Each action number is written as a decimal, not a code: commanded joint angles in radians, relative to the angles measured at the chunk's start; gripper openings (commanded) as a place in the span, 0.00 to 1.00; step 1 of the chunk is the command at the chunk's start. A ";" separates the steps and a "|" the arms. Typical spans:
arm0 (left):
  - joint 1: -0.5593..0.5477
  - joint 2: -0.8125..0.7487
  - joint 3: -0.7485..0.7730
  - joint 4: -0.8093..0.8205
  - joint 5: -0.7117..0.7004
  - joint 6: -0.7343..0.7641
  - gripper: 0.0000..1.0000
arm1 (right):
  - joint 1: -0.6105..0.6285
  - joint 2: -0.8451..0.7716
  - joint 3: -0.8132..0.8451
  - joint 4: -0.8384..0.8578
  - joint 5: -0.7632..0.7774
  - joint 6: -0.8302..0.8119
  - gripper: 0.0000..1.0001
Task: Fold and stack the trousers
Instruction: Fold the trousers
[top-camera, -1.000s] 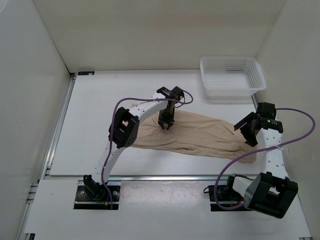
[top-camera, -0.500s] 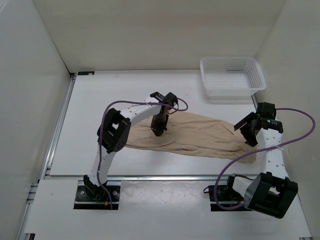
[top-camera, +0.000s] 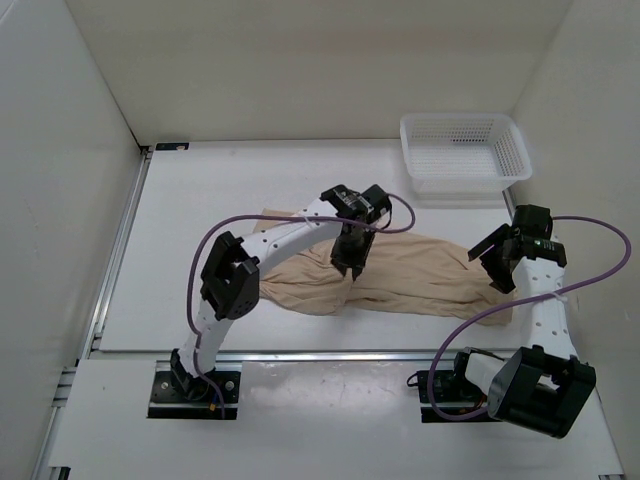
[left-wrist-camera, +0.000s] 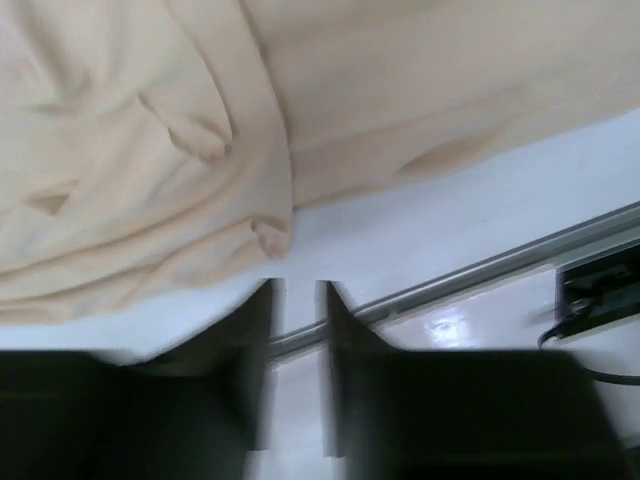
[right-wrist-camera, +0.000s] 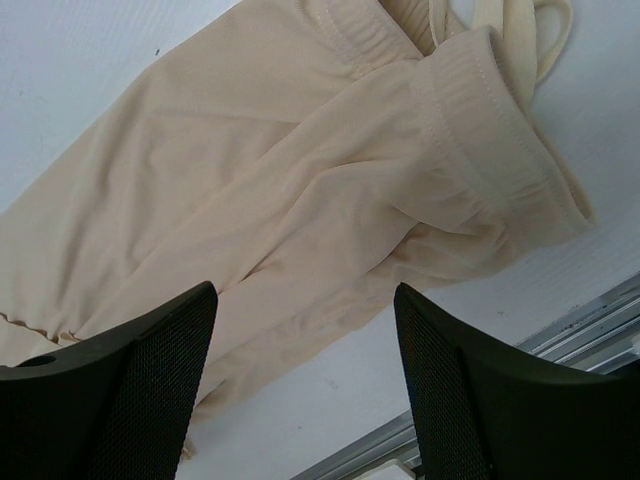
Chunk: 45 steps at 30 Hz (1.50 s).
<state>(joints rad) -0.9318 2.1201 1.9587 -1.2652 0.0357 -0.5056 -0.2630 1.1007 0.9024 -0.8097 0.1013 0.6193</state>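
Trousers (left-wrist-camera: 150, 150) — just past L end effector (left-wrist-camera: 298, 290)

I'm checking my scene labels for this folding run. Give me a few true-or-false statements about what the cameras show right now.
The white basket stands at the table's far right corner. True.
The trousers lie inside the basket. False: they lie on the table, and the basket is empty.
The right end effector hangs open over the waistband. True.
The left end effector grips fabric. False: its fingers stand apart, nothing between them.
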 joint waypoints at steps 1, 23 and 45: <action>0.059 0.029 0.173 -0.023 -0.051 -0.003 0.25 | 0.004 -0.036 0.012 0.003 -0.006 -0.020 0.76; 0.087 0.173 0.043 0.052 -0.140 -0.122 0.47 | 0.004 -0.065 0.003 -0.016 0.005 -0.047 0.76; 0.054 0.041 -0.078 0.050 -0.093 -0.091 0.53 | 0.004 -0.056 0.003 -0.016 0.005 -0.047 0.76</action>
<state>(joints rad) -0.8616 2.1983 1.8992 -1.2301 -0.0845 -0.6109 -0.2630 1.0443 0.9024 -0.8135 0.1020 0.5938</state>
